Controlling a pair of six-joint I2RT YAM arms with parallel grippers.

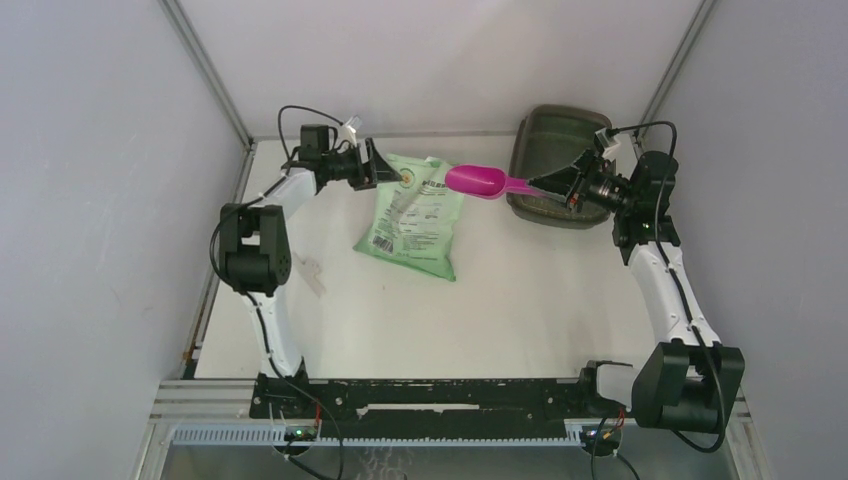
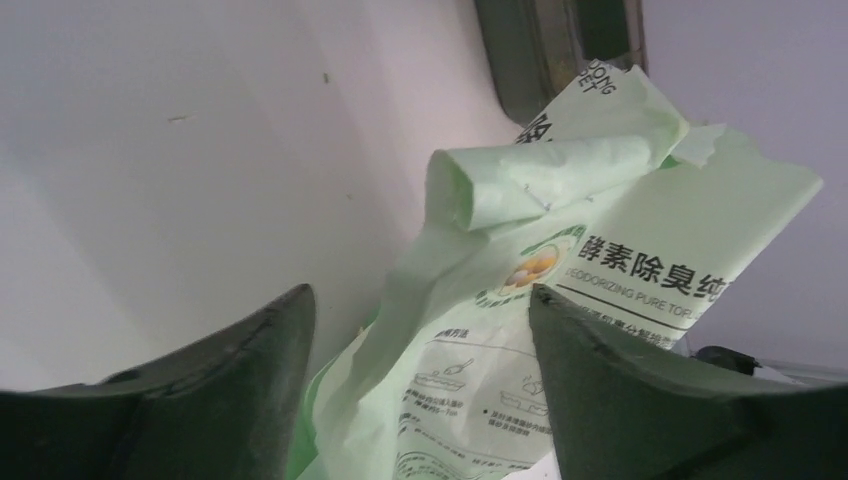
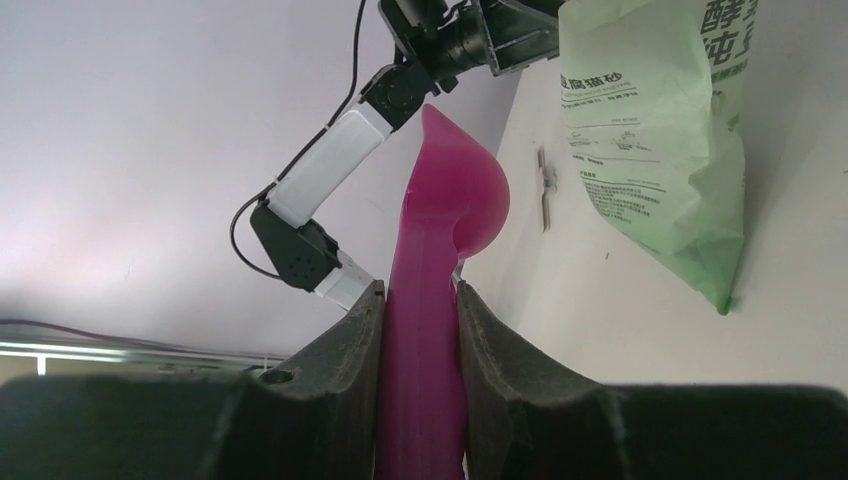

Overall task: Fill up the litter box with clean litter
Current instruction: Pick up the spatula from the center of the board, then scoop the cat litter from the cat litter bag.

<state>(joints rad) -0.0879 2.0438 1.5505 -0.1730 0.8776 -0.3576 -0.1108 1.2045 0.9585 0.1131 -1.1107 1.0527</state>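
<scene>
The dark grey-brown litter box [image 1: 555,150] stands at the back right; its rim also shows in the left wrist view [image 2: 530,50]. No loose litter is visible. A light-green printed bag [image 1: 415,215] lies mid-table, its top end crumpled [image 2: 540,180]. My left gripper [image 1: 385,165] is open at the bag's top left corner, its fingers wide apart with the bag beyond them [image 2: 420,295]. My right gripper [image 1: 565,190] is shut on the handle of a magenta scoop [image 1: 480,181], held over the table between the bag and the box, bowl towards the bag [image 3: 450,200].
White walls with metal corner posts close in the back and both sides. The litter box sits near the back right corner. The left arm [image 3: 330,170] reaches in from the left wall side. A small pale object lies on the table at the left [image 1: 312,272].
</scene>
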